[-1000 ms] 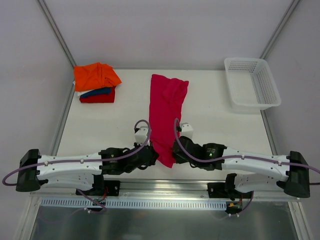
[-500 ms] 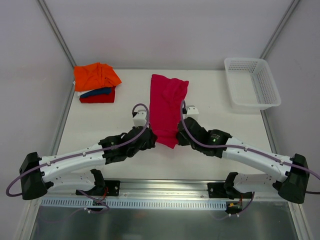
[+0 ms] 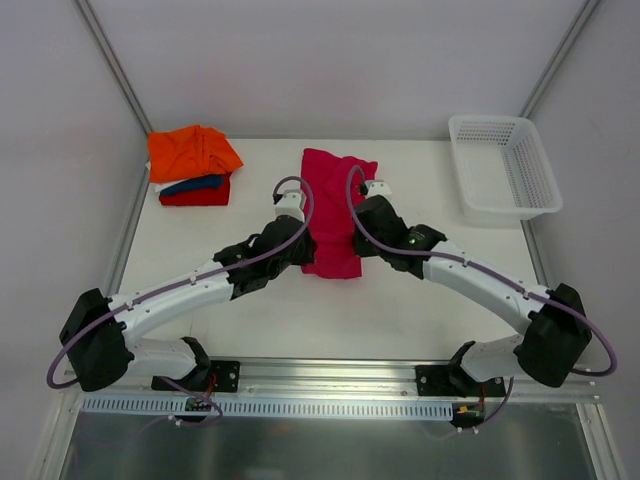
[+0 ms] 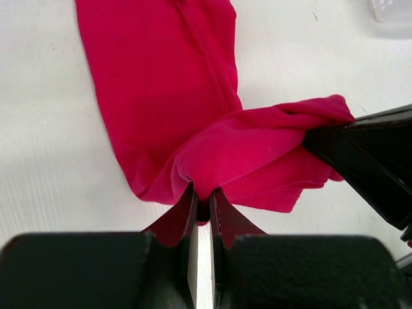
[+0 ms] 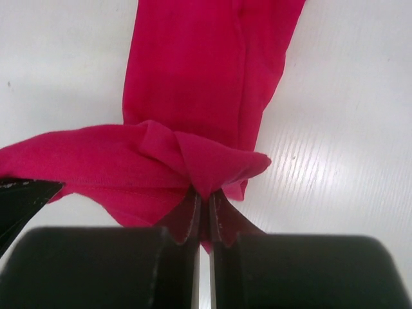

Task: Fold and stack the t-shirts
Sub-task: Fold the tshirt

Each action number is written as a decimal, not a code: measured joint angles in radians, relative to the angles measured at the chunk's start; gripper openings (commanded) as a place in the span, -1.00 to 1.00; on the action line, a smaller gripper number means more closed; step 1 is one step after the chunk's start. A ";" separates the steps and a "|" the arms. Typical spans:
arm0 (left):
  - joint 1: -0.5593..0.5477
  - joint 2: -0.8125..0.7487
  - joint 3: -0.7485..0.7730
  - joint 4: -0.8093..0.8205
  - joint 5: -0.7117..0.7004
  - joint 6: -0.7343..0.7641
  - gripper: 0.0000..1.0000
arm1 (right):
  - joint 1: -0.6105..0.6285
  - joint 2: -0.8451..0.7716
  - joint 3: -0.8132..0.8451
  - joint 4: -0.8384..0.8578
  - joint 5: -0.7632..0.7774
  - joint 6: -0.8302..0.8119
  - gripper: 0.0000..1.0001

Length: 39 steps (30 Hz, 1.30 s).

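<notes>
t-shirt: pink, a long folded strip mid-table; far end lies flat, near end is lifted and doubled back over the strip.
left gripper: i see its fingers pinched tight on the near left corner of the cloth.
right gripper: fingers clamped on the near right corner, fabric bunched just above them.
hem: stretched between my 2 grippers.
stack: orange shirt on top, dark blue shirt under it, red shirt lowest; far left corner, well apart from the t-shirt.
basket: white mesh, far right corner.
</notes>
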 measured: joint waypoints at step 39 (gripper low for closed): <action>0.362 0.591 0.335 0.162 0.306 0.193 -1.00 | -0.303 0.688 0.505 0.056 -0.269 -0.146 -0.99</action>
